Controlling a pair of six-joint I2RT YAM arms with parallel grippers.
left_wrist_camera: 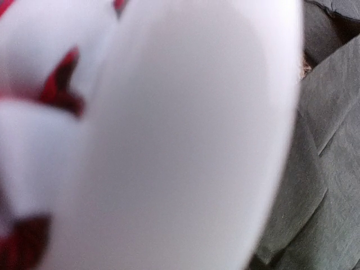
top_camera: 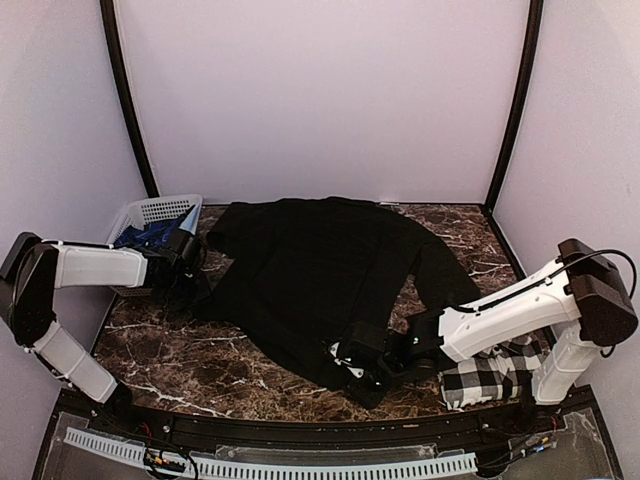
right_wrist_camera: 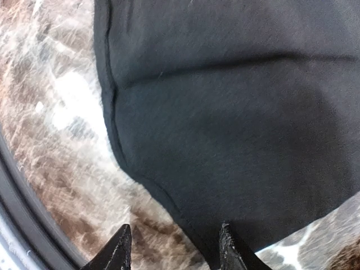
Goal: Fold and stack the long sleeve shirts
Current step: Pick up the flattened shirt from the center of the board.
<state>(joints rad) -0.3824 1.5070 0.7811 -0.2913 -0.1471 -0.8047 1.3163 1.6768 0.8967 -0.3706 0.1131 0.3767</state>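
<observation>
A plain black long sleeve shirt (top_camera: 320,275) lies spread across the marble table (top_camera: 180,360). A black-and-white checked shirt (top_camera: 490,378) lies bunched at the near right, under the right arm. My right gripper (top_camera: 352,368) hovers low over the black shirt's near hem (right_wrist_camera: 152,188). It is open (right_wrist_camera: 174,250): one fingertip (right_wrist_camera: 120,247) is over bare marble, the other (right_wrist_camera: 228,247) over the cloth's edge. My left gripper (top_camera: 186,264) is at the black shirt's left edge. A blurred white surface fills its wrist view, hiding its jaws, with dark cloth (left_wrist_camera: 332,169) at the right.
A white lattice basket (top_camera: 160,210) holding blue cloth (top_camera: 150,235) stands at the back left, right behind the left arm. A black curved rail (top_camera: 300,425) borders the table's near edge. Pale walls enclose the back and both sides.
</observation>
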